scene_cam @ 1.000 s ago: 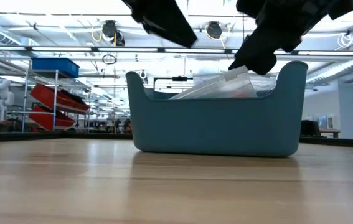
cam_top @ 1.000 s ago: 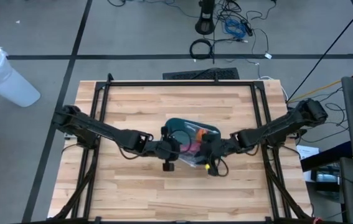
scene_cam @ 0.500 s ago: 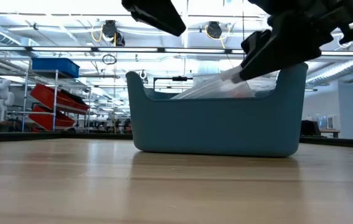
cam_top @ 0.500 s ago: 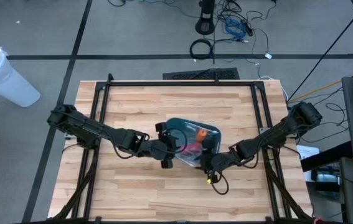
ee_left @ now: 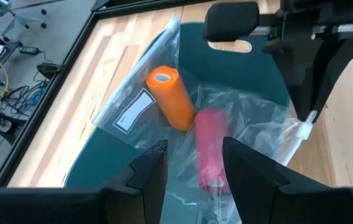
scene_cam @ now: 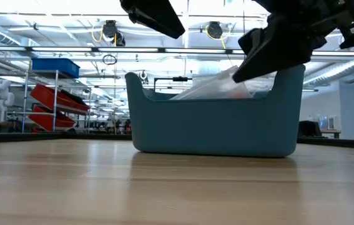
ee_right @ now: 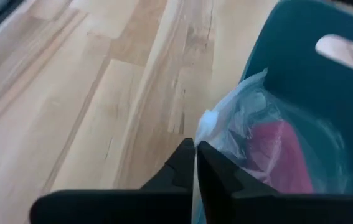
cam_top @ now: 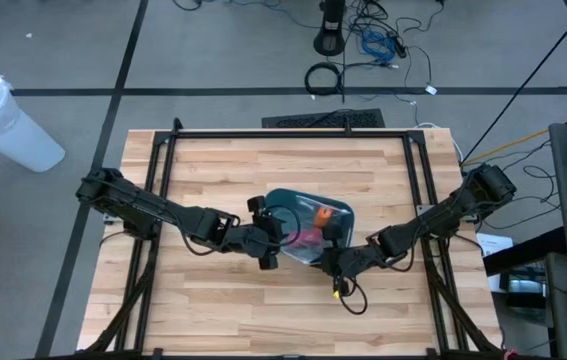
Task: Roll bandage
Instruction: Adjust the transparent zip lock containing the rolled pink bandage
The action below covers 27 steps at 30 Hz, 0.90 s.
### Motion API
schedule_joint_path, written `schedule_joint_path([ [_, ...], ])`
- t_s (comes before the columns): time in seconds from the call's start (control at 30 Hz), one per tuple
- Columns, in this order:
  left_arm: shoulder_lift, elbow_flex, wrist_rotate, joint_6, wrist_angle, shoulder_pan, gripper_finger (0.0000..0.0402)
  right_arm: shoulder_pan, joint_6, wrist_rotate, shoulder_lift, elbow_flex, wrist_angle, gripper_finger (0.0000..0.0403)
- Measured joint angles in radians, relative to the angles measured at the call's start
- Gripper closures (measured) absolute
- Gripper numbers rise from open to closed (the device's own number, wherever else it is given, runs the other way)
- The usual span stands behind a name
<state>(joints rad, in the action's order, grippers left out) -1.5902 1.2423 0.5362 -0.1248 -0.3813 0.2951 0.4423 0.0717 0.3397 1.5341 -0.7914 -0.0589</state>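
Note:
A teal bin [cam_top: 338,215] stands mid-table. In it lies a clear plastic bag [ee_left: 164,124] holding an orange bandage roll [ee_left: 170,96] and a pink bandage roll [ee_left: 210,149]. The bag's upper part [scene_cam: 217,87] rises above the bin's rim. My right gripper [ee_right: 195,163] is at the bin's near right rim, shut on the bag. My left gripper [ee_left: 195,167] hovers open over the bin's left end, above the rolls, touching nothing. My right gripper pinches the bag's white-edged corner [ee_right: 202,130] between its two fingers, where it sticks out over the bin's near right rim. The fingers slant down from the table's near right side. The rest of the bag lies in the bin with both rolls inside.
The bin has a handle slot [ee_right: 347,50] in its end wall. A black frame [cam_top: 293,133] runs around the wooden table top [cam_top: 223,310], which lies bare on all sides of the bin. Cables and a stand base [cam_top: 331,40] lie on the floor beyond the far edge.
My right gripper has swung toward the table's near edge and sunk a little, rolling as it went, down to the bag's corner at the bin's near right rim. The bag and the rolls lie as before.

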Motion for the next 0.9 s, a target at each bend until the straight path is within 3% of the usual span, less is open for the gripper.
schedule_joint_path([
  [0.13, 0.0, 0.0, 0.022, -0.006, -0.019, 0.0, 0.0242, 0.005, -0.006, 0.046, -0.01, -0.002, -0.033, 0.0402],
  [0.33, 0.003, 0.0, 0.049, -0.071, -0.088, 0.0, 0.0242, 0.02, 0.064, 0.24, -0.093, -0.027, 0.007, 0.0403],
  [0.63, 0.003, 0.0, 0.115, -0.139, -0.169, 0.029, 0.0242, 0.03, 0.395, 0.376, -0.27, -0.04, 0.384, 0.0403],
  [0.77, 0.003, 0.0, 0.13, -0.132, -0.166, 0.034, 0.0242, 0.039, 0.59, 0.441, -0.284, -0.034, 0.602, 0.0403],
  [0.9, 0.004, 0.0, 0.131, -0.132, -0.164, 0.033, 0.0242, 0.039, 0.68, 0.44, -0.27, -0.004, 0.637, 0.0403],
])
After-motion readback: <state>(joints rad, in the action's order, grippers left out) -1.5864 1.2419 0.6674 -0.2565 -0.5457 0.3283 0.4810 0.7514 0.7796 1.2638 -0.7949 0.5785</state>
